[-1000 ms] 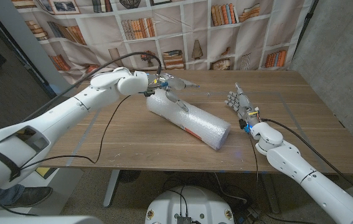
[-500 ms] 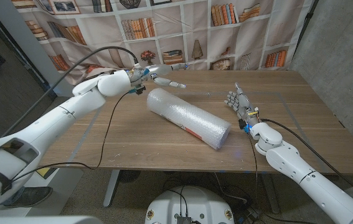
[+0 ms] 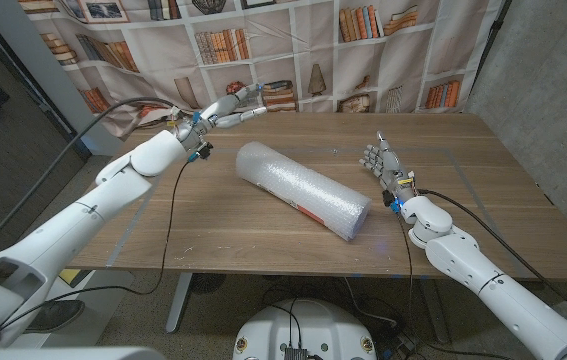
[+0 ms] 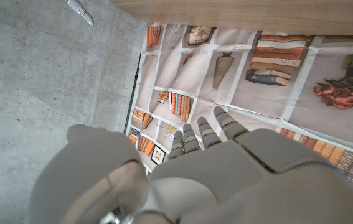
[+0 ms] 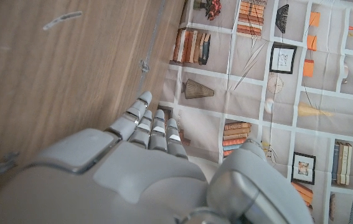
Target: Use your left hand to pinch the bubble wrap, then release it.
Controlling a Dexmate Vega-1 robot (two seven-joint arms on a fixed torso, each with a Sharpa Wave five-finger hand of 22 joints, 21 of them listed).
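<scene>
Overhead, left hand [image 3: 231,107] fingers spread, empty; bubble wrap [image 3: 303,190] underside hidden.

bubble wrap roll [image 3: 303,190] blocking table [image 3: 213,225] centre, open wood between roll and right hand [image 3: 385,168]

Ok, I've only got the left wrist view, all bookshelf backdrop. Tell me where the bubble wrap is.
Observer: The bubble wrap lies as a roll, slantwise, mid-table in the head view.
Operator: Now say whether my left hand touches it.
Observer: No. The left hand is apart from it, up by the table's far edge, fingers apart, holding nothing.
Operator: Give me the right hand.
Observer: The right hand stands beside the roll's right end, not touching it.
</scene>
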